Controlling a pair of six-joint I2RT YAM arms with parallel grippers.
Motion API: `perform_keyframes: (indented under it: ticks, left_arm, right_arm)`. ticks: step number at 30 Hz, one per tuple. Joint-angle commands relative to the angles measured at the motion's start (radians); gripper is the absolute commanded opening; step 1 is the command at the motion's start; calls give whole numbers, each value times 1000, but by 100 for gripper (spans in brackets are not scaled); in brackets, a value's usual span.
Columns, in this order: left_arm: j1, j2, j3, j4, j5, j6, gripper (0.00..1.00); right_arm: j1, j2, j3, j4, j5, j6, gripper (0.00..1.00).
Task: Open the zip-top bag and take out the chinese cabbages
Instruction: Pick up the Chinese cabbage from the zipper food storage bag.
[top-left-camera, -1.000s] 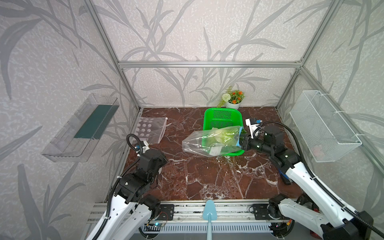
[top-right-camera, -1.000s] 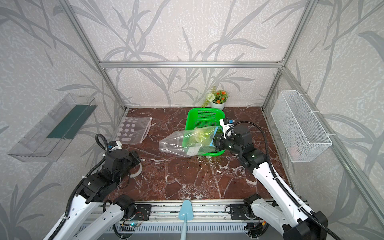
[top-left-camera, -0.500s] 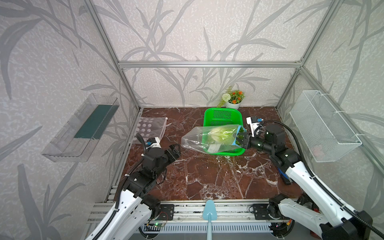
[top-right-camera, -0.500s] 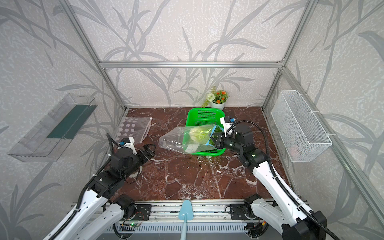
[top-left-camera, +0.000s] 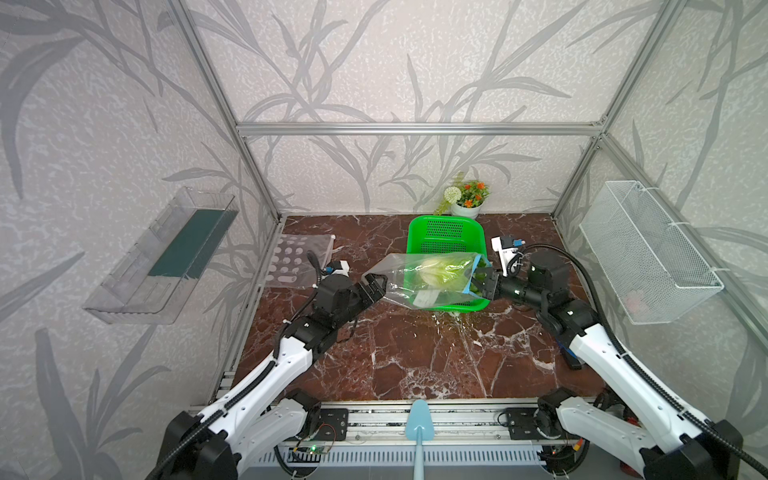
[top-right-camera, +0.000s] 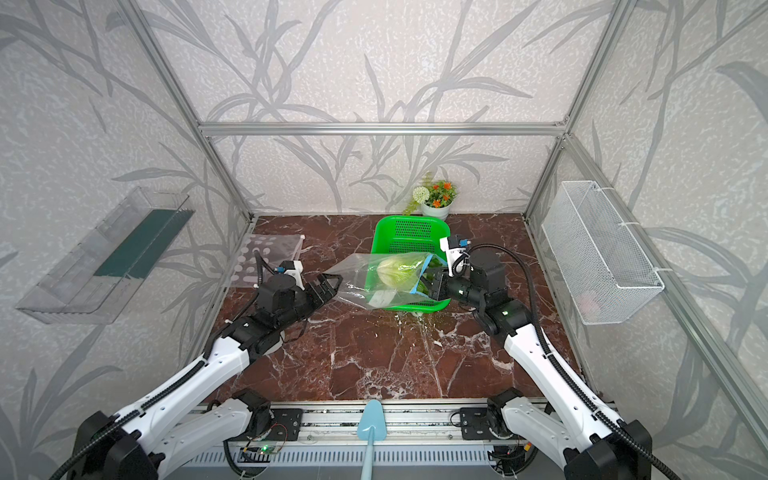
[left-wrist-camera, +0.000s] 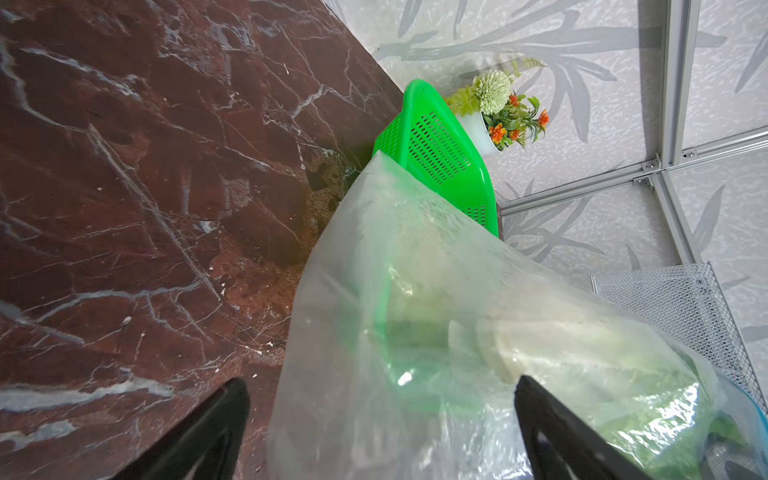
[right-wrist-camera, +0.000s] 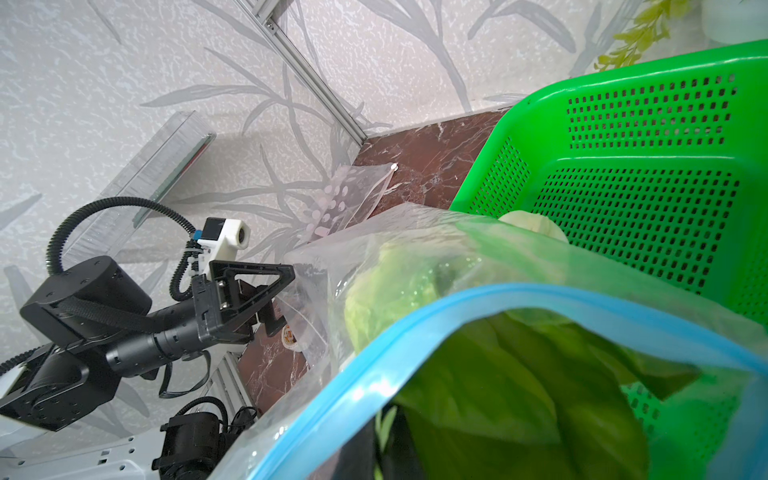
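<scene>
The left tool (top-left-camera: 375, 286) stands wide open at the closed bottom end of the zip-top bag (top-left-camera: 409, 276), film between its jaws, nothing gripped. The bag hangs above the tabletop (top-left-camera: 415, 345), its long axis running straight from tool to tool, over the front edge of the green basket (top-left-camera: 444, 226) near the back edge. One chinese cabbage lies inside, closer to the blue mouth. The right tool (top-left-camera: 481, 286), clamped shut on the cabbage's leaves at that mouth, is the nearer one.

Marble tabletop (top-left-camera: 415, 353) bears green basket (top-left-camera: 444, 229), flowerpot (top-left-camera: 464, 209), dotted bag (top-left-camera: 291, 266).
</scene>
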Motion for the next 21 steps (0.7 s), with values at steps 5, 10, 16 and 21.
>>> perform_keyframes:
  ticks: [5,10,16,21]
  left_arm:
    - [5,95,26,98,4,-36,12]
    - [7,31,42,-36,-120,-2,0]
    - [25,-123,29,-197,-354,16,0]
    - [50,-200,22,-252,-454,37,0]
  right_arm:
    - [8,-23,-20,83,-35,29,0]
    - [8,-39,-20,59,-22,18,0]
    - [-17,-79,11,-18,-10,-8,0]
    - [-48,-113,16,-58,-8,-17,0]
